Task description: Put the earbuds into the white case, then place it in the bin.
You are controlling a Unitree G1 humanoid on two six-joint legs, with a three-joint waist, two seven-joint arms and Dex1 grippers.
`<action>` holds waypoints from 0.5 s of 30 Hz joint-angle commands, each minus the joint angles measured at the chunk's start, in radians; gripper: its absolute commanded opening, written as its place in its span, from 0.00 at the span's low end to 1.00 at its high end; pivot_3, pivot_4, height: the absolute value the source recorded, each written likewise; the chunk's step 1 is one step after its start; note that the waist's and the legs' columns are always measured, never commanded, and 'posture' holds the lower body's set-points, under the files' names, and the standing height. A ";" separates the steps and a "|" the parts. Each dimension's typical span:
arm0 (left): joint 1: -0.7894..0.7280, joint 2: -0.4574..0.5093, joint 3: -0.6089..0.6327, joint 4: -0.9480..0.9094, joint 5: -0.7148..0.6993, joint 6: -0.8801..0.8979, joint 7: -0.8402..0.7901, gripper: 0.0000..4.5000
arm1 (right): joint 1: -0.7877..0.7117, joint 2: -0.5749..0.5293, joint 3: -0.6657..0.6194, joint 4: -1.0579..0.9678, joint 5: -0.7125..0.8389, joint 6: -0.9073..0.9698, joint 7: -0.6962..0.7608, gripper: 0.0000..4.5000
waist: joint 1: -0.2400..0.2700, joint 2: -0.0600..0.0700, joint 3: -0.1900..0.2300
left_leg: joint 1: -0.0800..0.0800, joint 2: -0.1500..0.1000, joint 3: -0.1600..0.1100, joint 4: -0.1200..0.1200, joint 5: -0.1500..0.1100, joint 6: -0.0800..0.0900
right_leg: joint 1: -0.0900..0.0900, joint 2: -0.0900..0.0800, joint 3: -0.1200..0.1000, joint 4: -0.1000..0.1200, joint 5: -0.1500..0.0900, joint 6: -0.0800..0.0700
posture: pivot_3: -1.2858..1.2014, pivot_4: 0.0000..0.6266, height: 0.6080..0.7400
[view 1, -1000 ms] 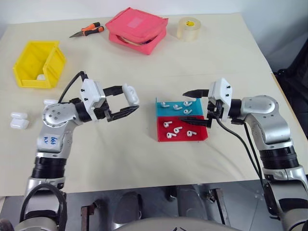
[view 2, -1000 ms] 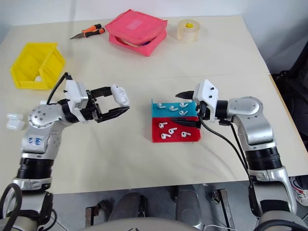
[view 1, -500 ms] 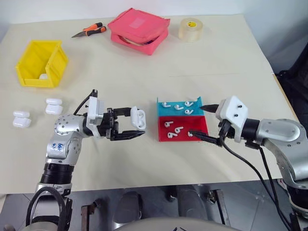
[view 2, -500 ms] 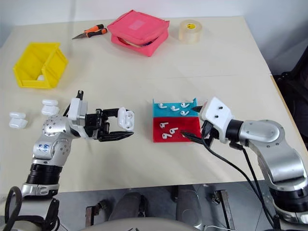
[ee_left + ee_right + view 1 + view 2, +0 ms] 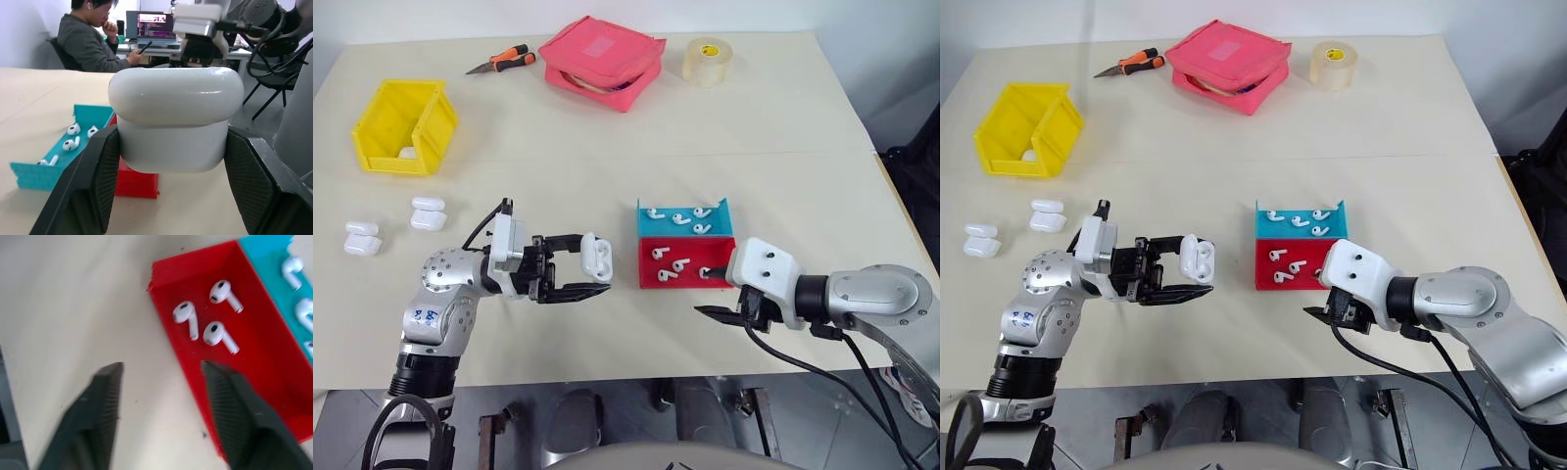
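Gripping the white case between its fingers, the left gripper hovered left of the red tray, while the right gripper hung parted and empty near the earbuds

Blue tray cut off at frame edge, its earbuds blurred.

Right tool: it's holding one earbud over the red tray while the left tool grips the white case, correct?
Not quite. The right tool holds nothing: the right wrist view shows its fingers apart with bare table between them, beside the red tray, and three earbuds lying in it. The left tool does grip the white case.
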 commanded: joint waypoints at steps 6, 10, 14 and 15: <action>0.009 0.010 0.008 -0.038 -0.006 -0.014 -0.008 0.62 | -0.006 -0.048 -0.013 -0.022 0.023 0.035 -0.033 0.59 | 0.000 0.000 0.000 | 0.000 0.000 0.000 0.000 0.000 0.000 | 0.000 0.000 0.000 0.000 0.000 0.000 | 0.52 0.24 1.00; -0.004 0.013 0.010 0.003 0.020 -0.046 -0.014 0.62 | -0.079 -0.109 0.087 0.050 -0.039 -0.021 -0.003 0.59 | -0.002 0.000 0.000 | 0.000 0.000 0.000 0.000 0.000 0.000 | 0.000 0.000 0.000 0.000 0.000 0.000 | 0.52 0.24 1.00; -0.010 0.013 0.014 0.027 0.028 -0.073 -0.018 0.62 | -0.226 -0.139 0.240 0.173 -0.130 -0.072 0.054 0.59 | -0.004 0.000 0.000 | 0.000 0.000 0.000 0.000 0.000 0.000 | 0.000 0.001 0.000 0.000 0.000 0.000 | 0.52 0.24 1.00; -0.008 0.013 0.014 0.024 0.027 -0.075 -0.018 0.62 | -0.266 -0.138 0.273 0.200 -0.147 -0.075 0.071 0.59 | -0.005 0.000 0.000 | 0.000 0.000 0.000 0.000 0.000 0.000 | 0.000 0.001 0.000 0.000 0.000 0.000 | 0.52 0.24 1.00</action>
